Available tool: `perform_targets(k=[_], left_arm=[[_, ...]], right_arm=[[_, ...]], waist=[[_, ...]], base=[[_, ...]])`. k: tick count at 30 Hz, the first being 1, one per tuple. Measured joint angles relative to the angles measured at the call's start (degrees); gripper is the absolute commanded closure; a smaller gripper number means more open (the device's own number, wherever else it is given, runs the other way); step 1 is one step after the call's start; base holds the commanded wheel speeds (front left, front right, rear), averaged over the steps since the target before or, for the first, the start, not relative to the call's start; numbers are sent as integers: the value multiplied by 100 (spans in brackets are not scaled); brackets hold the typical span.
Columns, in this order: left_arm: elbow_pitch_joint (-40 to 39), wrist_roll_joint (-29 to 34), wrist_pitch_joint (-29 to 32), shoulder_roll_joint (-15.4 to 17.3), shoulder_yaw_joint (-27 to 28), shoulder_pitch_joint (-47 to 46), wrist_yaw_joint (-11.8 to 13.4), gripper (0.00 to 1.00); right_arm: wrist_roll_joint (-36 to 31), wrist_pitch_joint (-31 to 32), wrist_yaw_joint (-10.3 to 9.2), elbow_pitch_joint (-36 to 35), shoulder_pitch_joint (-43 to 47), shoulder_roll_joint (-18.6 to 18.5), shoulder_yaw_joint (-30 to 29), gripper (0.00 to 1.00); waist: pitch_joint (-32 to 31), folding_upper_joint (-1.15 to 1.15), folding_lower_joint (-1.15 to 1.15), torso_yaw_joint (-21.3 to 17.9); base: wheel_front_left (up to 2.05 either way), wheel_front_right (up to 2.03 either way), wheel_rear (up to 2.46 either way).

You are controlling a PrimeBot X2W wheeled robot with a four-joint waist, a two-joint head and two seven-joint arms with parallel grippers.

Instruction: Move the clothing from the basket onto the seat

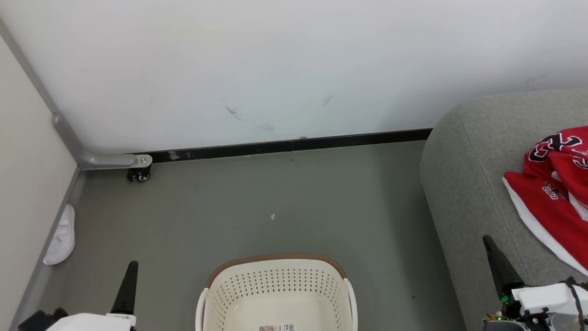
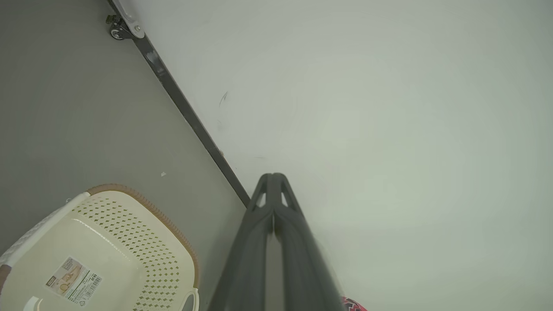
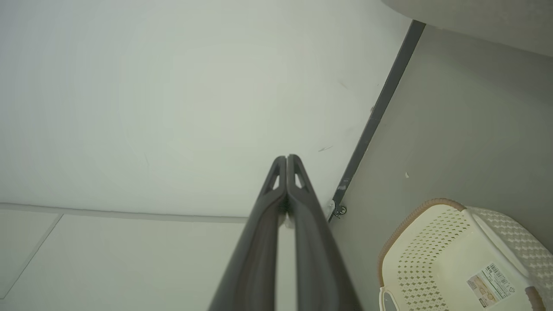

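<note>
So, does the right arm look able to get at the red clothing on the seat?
Probably yes. The right gripper is shut above the seat edge, the clothing lies close by on the fabric, and nothing stands between them. It would need to open first.

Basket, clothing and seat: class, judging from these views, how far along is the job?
Done: the red clothing lies on the seat, and the basket shows just a label inside. In hand: nothing; the left gripper and right gripper are shut, empty. Left: apparently nothing to move.

Staged home corner: sofa seat [image 1: 464, 184], laundry basket [image 1: 275, 258], wheeled partition [image 1: 27, 161].
</note>
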Motion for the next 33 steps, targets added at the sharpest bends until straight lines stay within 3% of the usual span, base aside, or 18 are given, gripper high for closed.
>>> perform_targets(k=[18, 33], left_arm=[[186, -1226, 350, -33, 201, -210, -152, 100], [200, -1296, 352, -34, 224, -226, -152, 100]], right_arm=[[1438, 264, -1, 238, -246, 5, -118, 100], [1508, 292, -1, 315, -243, 13, -126, 100]], waist=[[-9, 0, -1, -11], [-9, 0, -2, -11]], base=[[0, 0, 0], [0, 0, 0]])
